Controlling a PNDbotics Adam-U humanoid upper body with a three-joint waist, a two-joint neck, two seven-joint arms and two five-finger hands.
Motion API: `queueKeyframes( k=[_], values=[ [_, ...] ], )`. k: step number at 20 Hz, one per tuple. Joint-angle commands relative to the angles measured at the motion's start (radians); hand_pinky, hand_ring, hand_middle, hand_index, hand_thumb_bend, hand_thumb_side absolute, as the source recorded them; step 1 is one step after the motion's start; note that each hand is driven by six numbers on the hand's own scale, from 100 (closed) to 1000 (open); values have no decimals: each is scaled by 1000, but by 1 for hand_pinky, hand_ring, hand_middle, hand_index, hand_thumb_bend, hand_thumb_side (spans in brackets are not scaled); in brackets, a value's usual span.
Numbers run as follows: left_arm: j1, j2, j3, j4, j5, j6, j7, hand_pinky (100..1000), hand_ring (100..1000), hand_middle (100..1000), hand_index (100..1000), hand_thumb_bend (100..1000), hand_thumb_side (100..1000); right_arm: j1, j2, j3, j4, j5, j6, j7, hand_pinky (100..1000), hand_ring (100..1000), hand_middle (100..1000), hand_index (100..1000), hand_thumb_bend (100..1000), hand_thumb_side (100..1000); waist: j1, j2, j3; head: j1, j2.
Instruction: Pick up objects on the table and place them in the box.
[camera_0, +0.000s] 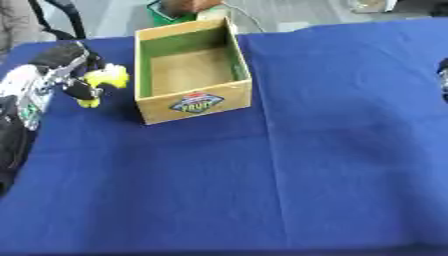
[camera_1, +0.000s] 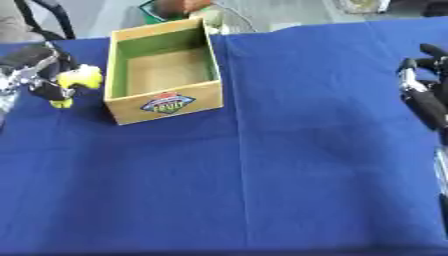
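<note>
An open wooden box (camera_0: 192, 102) with green inner walls and a fruit label on its front stands at the back left of the blue tablecloth; nothing shows inside it. Just left of the box my left hand (camera_0: 72, 75) is shut on a small yellow object (camera_0: 106, 77), held a little above the cloth, with a yellow bit poking out below the fingers. My right hand (camera_1: 423, 97) shows at the right edge, fingers straight and relaxed, holding nothing.
A blue cloth (camera_0: 289, 165) covers the table. Behind the box, past the table's far edge, stands a green container (camera_0: 171, 14). The cloth's near edge runs along the bottom of the view.
</note>
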Motion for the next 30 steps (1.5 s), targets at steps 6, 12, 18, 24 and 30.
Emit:
queueKeyframes(
  k=[6, 12, 18, 24, 30],
  values=[
    [-116, -1, -9, -61, 22, 4, 0, 396, 243, 269, 423, 100, 100, -11, -13, 4, -18, -2, -2, 9, 743, 905, 679, 912, 100, 555, 0, -32, -17, 9, 11],
    [-153, -55, -29, -22, -29, -15, 2, 405, 253, 278, 433, 100, 100, -15, -9, 10, -16, -3, -4, 16, 743, 905, 678, 912, 100, 555, 2, -33, -37, 20, 10],
    [-167, -142, -57, 47, -88, -28, 3, 457, 336, 360, 517, 129, 100, -26, -3, 20, -14, -7, -6, 25, 743, 905, 678, 912, 100, 554, 2, -22, -81, 35, 6],
    [-157, -173, -66, 77, -128, -52, -12, 605, 563, 601, 738, 398, 100, -26, -3, 18, -15, -11, -7, 25, 743, 905, 678, 912, 100, 555, 2, -19, -84, 32, 0],
    [-147, -157, -59, 40, -112, -44, 11, 745, 745, 783, 860, 1000, 243, -24, -5, 15, -19, -11, -7, 24, 743, 905, 678, 912, 100, 554, 4, -18, -76, 27, -5]
  ],
)
